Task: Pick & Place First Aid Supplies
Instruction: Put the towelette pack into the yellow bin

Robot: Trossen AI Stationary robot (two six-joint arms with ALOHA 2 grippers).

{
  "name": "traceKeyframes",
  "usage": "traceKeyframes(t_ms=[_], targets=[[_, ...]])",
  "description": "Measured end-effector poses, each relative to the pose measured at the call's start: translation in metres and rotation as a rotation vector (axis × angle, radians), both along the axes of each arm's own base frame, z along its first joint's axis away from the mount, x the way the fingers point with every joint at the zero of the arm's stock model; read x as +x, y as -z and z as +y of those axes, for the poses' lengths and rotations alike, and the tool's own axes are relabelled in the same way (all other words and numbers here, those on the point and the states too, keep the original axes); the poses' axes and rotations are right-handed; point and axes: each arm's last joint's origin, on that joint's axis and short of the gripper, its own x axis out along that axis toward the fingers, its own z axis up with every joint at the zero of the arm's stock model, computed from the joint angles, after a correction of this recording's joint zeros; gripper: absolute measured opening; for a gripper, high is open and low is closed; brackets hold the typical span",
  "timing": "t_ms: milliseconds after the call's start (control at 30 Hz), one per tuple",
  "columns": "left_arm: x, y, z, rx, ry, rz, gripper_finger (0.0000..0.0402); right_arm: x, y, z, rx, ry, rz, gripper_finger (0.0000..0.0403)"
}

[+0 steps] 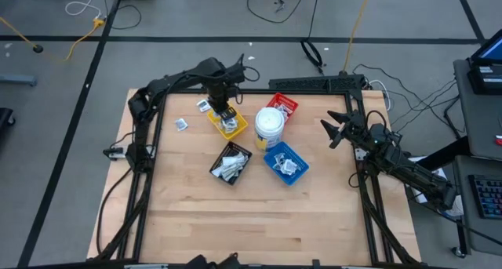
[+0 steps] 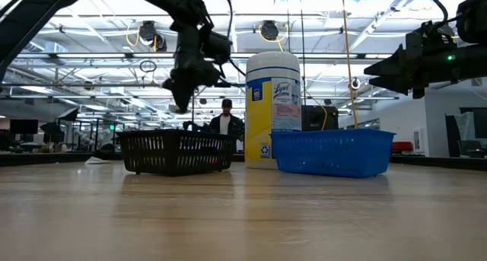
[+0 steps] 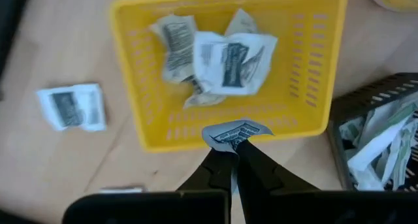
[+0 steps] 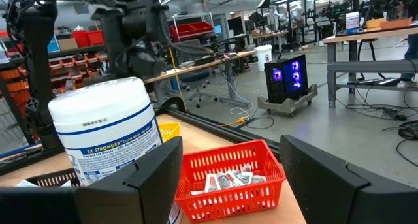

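Wooden table (image 1: 235, 214); left gripper (image 3: 233, 140) pinches packet (image 3: 234, 131) above yellow tray (image 3: 313, 67).

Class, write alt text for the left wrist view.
The left claw, shut on a white packet, hangs over the yellow tray, which holds more packets. Another packet lies on the table beside it.

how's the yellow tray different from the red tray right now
The yellow tray sits under the left gripper, which pinches a packet above it; the red tray has no gripper over it. Yellow holds crumpled white packets; red holds small packets lying flatter. Both are slotted rectangular trays.
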Motion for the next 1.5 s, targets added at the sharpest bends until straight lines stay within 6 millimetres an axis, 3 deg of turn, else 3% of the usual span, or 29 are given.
traceKeyframes(t_ms=[200, 467, 567, 1067, 1200, 1500], targets=[[0.013, 0.030, -0.002, 0.001, 0.018, -0.001, 0.0005, 0.000, 0.000, 0.000, 0.000, 0.000, 0.000, 0.0254], [0.015, 0.063, -0.001, 0.033, 0.025, -0.041, 0.0006, 0.000, 0.000, 0.000, 0.000, 0.000, 0.000, 0.0254], [0.014, 0.063, -0.001, 0.033, 0.025, -0.035, 0.0028, 0.000, 0.000, 0.000, 0.000, 0.000, 0.000, 0.0254], [0.013, 0.063, 0.000, 0.020, 0.026, -0.047, 0.0216, 0.000, 0.000, 0.000, 0.000, 0.000, 0.000, 0.0254], [0.007, 0.056, 0.006, 0.015, -0.097, -0.058, 0.0235, 0.000, 0.000, 0.000, 0.000, 0.000, 0.000, 0.0254], [-0.017, 0.044, 0.032, 0.018, -0.464, -0.049, 0.0239, 0.000, 0.000, 0.000, 0.000, 0.000, 0.000, 0.0254]])
